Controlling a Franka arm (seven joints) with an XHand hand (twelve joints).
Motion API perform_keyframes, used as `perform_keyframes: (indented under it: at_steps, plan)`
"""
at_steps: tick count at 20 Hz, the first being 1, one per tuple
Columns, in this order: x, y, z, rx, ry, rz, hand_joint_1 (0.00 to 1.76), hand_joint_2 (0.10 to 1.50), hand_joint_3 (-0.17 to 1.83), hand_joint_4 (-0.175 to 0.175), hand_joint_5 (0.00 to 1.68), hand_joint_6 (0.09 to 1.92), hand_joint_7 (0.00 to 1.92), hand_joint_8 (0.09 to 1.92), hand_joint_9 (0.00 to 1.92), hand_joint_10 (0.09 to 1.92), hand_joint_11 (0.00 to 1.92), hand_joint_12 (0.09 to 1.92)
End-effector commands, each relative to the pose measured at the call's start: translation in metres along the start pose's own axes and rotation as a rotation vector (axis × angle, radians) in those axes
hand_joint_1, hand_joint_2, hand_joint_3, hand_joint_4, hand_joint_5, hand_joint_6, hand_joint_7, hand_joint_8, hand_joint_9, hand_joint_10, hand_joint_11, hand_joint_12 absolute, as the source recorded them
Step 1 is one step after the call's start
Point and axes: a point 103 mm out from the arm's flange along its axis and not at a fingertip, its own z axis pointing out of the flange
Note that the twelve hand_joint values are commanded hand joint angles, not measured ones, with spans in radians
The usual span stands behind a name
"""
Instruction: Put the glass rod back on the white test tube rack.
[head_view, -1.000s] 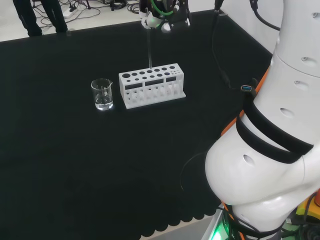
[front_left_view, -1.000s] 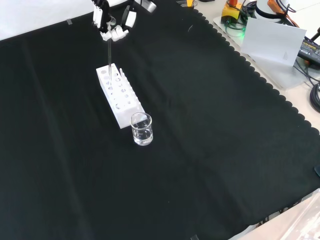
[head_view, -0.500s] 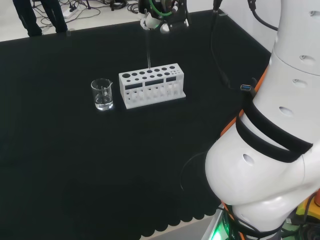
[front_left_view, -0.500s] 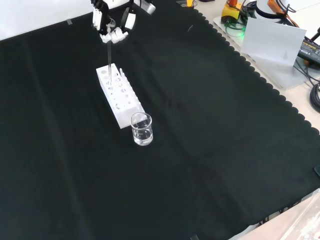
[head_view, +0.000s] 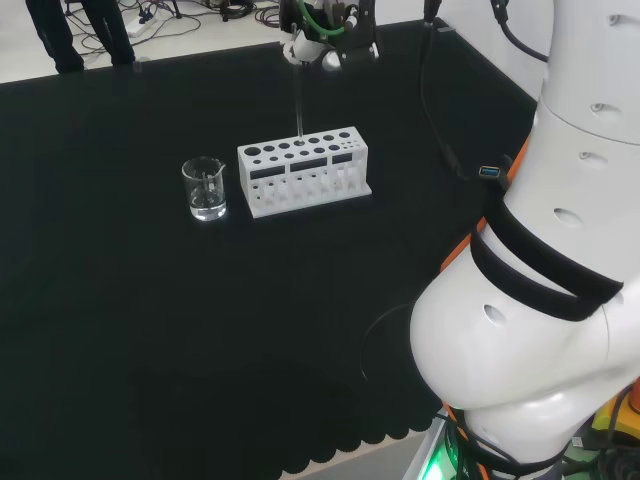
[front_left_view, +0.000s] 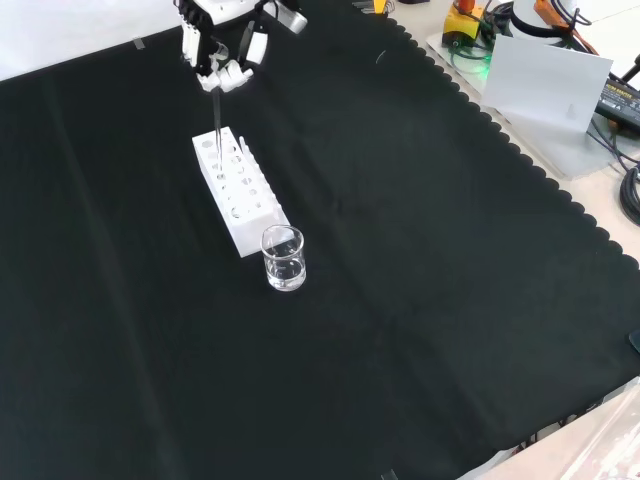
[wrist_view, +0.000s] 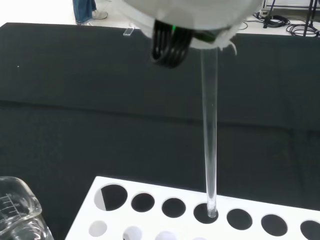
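The white test tube rack (head_view: 303, 170) (front_left_view: 237, 191) (wrist_view: 150, 210) stands on the black cloth with rows of round holes on top. A clear glass rod (head_view: 297, 105) (front_left_view: 218, 118) (wrist_view: 209, 135) hangs upright from the hand (head_view: 318, 40) (front_left_view: 222, 60), whose fingers are curled round its top. In the wrist view the rod's lower tip sits at the mouth of a back-row hole near the rack's middle. Whether the tip is inside the hole I cannot tell.
A small clear glass beaker (head_view: 204, 188) (front_left_view: 283, 258) (wrist_view: 20, 215) stands just off one end of the rack. The arm's large white links (head_view: 540, 280) rise at the head view's right. The cloth's scalloped edge (front_left_view: 520, 150) runs past grey equipment.
The hand has come down slightly, taking the rod with it, so the rod's tip now stands a little lower at the rack's top. Rack and beaker have not moved.
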Motion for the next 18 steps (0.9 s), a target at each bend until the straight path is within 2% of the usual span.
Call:
perform_keyframes:
  at_steps: [1, 11, 18]
  plan:
    - [-0.003, 0.001, 0.005, 0.006, 0.002, 0.003, 1.32, 0.64, 0.75, -0.175, 1.21, 0.56, 1.25, 1.03, 1.64, 0.82, 1.65, 0.81]
    - [0.003, 0.009, 0.033, 0.043, -0.001, -0.014, 1.32, 0.64, 0.75, -0.175, 1.21, 0.56, 1.25, 1.03, 1.64, 0.82, 1.65, 0.81]
    - [-0.002, 0.014, 0.049, 0.059, 0.002, -0.005, 1.32, 0.64, 0.75, -0.175, 1.21, 0.56, 1.25, 1.03, 1.64, 0.82, 1.65, 0.81]
